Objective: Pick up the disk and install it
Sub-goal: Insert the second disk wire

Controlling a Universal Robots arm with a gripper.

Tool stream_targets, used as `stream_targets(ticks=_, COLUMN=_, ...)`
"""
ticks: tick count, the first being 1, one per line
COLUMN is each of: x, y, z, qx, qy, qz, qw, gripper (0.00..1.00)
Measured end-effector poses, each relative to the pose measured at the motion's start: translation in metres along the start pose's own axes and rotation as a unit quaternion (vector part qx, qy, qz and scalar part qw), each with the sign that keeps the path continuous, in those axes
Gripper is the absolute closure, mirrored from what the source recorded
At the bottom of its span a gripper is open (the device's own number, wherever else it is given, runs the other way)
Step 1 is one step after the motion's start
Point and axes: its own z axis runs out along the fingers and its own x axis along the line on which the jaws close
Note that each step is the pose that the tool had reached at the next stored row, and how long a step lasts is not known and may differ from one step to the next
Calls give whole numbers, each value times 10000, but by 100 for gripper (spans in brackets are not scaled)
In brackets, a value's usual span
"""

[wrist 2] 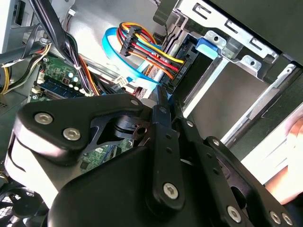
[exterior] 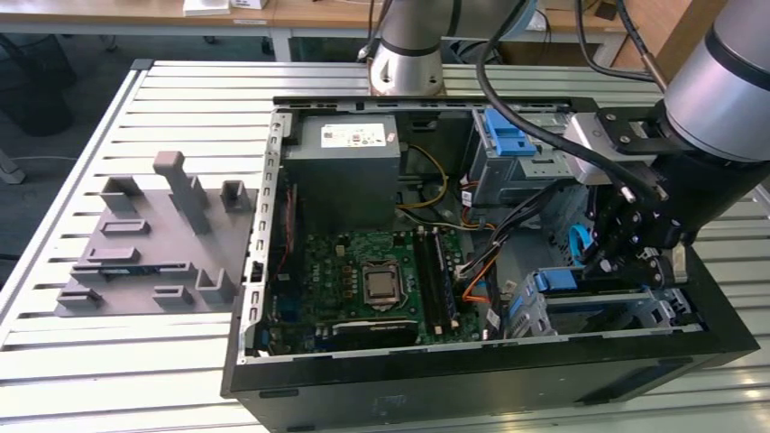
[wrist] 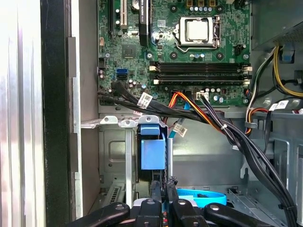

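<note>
Gripper: black linkage (wrist: 161,198) nearest the lens in both wrist views, fingers drawn together with something between them, poised just above the drive bay.
Disk: seated on edge in the metal bay (wrist: 111,156), its blue rail (wrist: 151,149) facing up; blue tab (wrist 2: 208,46) also seen in the second wrist view.
Cables: coloured bundle (wrist 2: 151,54) running beside the bay.
Case: open black tower (exterior: 481,379), green motherboard (exterior: 373,280) exposed.
Surface: slatted metal table (exterior: 72,361), grey fixture (exterior: 151,239) toward the exterior view's left.
</note>
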Motion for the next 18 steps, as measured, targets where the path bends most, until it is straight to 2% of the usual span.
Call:
stream_targets(ticks=9, x=1, y=1, z=29, qx=0, qy=0, qz=0, qw=10000, gripper=84)
stream_targets(ticks=10, x=-16, y=0, z=17, qx=-2, qy=49, qz=-1, qw=10000, gripper=84)
stream_targets(ticks=18, x=-15, y=0, z=18, qx=-2, qy=49, qz=-1, qw=10000, gripper=84)
